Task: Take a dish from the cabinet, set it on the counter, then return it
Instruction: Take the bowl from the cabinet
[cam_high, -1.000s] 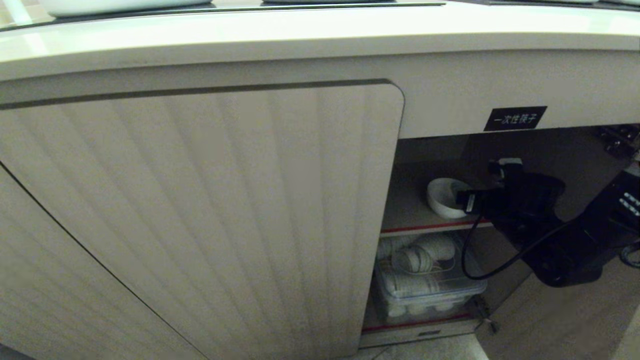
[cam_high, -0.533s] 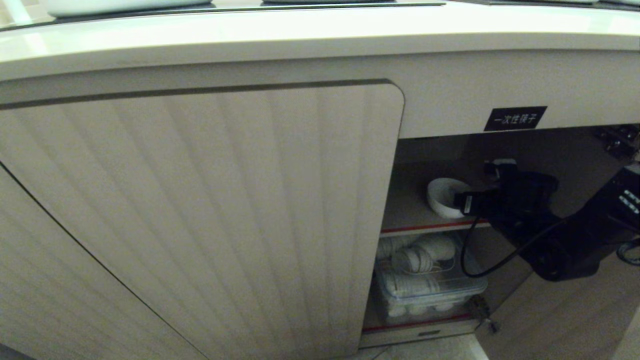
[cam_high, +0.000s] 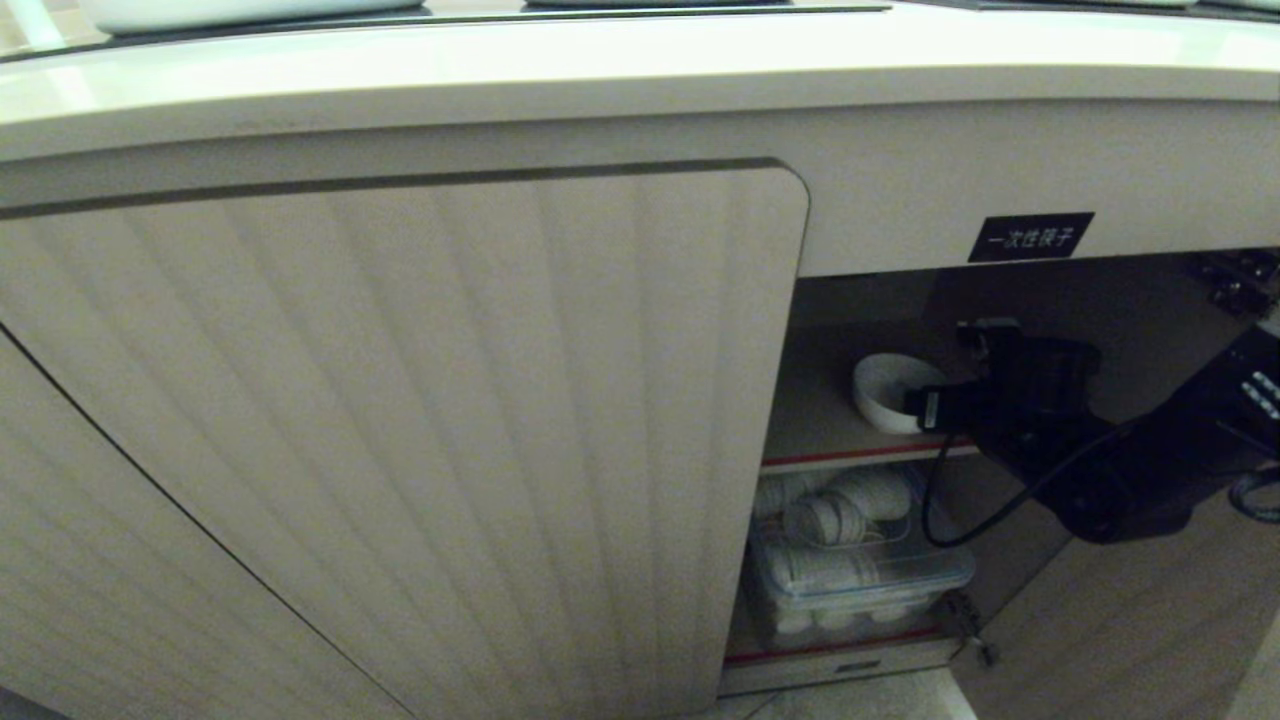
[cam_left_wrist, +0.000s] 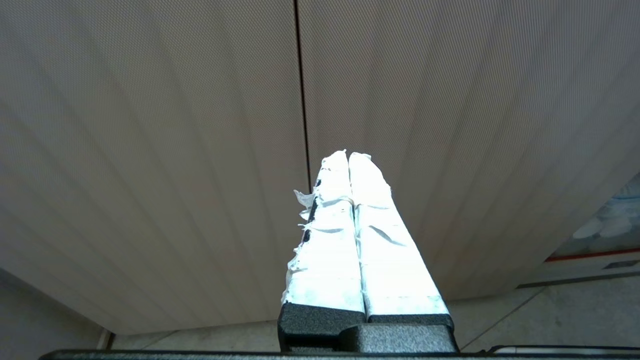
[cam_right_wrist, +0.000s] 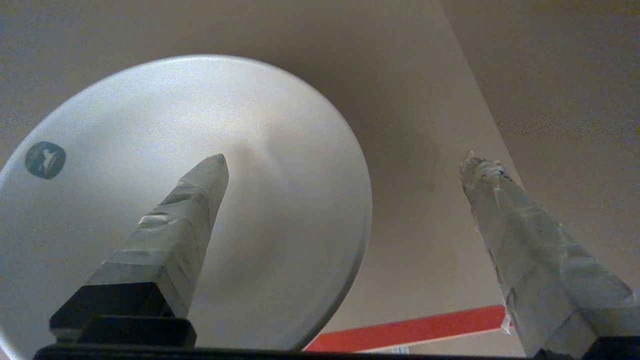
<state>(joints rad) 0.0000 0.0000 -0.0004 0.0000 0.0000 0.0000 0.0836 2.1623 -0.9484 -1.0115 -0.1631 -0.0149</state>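
Observation:
The dish (cam_high: 885, 390), a small white bowl, stands on the upper red-edged shelf (cam_right_wrist: 415, 327) inside the open right bay of the cabinet (cam_high: 400, 400). My right gripper (cam_right_wrist: 345, 160) is open at the bowl. One taped finger (cam_right_wrist: 175, 230) lies over the dish (cam_right_wrist: 280, 165), and the other finger (cam_right_wrist: 530, 250) is outside it over the bare shelf, so the rim is between them. In the head view the black wrist (cam_high: 1020, 395) hides the fingers. My left gripper (cam_left_wrist: 347, 156) is shut and empty, facing the closed ribbed doors. The counter (cam_high: 600, 70) runs above.
A clear plastic box (cam_high: 860, 580) of white cups fills the lower shelf. The opened door (cam_high: 1150, 620) hangs at the lower right, with a hinge (cam_high: 1235, 280) above it. A black label (cam_high: 1030, 237) sits over the opening. A white pot (cam_high: 230, 10) stands on the counter.
My right gripper has edged a little further in toward the dish, and the forearm behind it has risen slightly. The dish has not moved.

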